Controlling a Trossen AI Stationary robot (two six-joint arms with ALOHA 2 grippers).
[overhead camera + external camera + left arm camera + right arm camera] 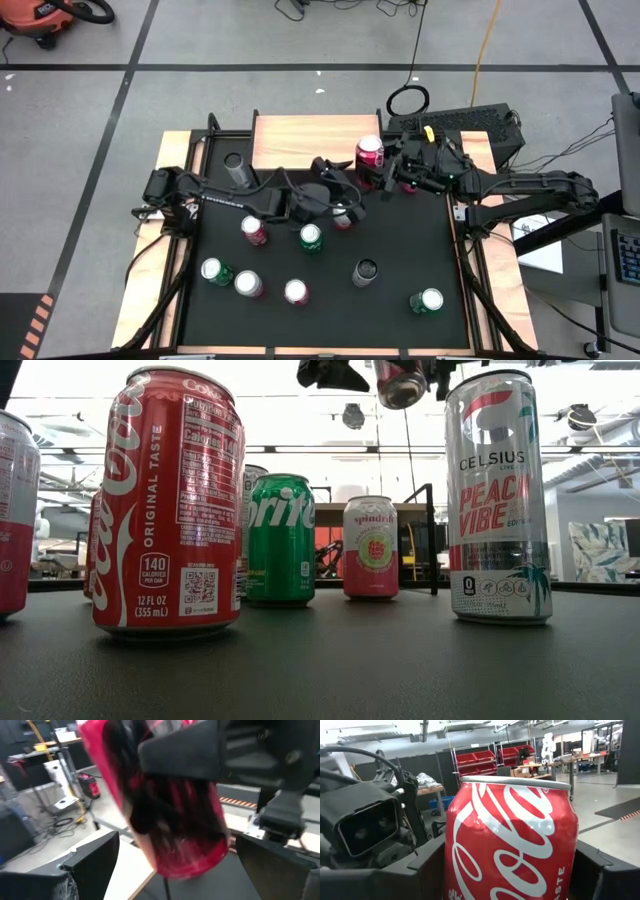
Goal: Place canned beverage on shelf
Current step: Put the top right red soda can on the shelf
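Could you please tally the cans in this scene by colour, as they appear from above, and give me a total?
Red or pink cans: 6 (one on the shelf, one held in the air by the right gripper)
Green cans: 3
Dark grey cans: 2
Total: 11

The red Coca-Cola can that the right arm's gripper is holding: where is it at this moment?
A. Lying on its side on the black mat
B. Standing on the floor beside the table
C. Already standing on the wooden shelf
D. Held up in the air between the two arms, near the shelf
D: the right wrist view shows the red Coca-Cola can clamped in the right gripper, and from above it sits beside the shelf.
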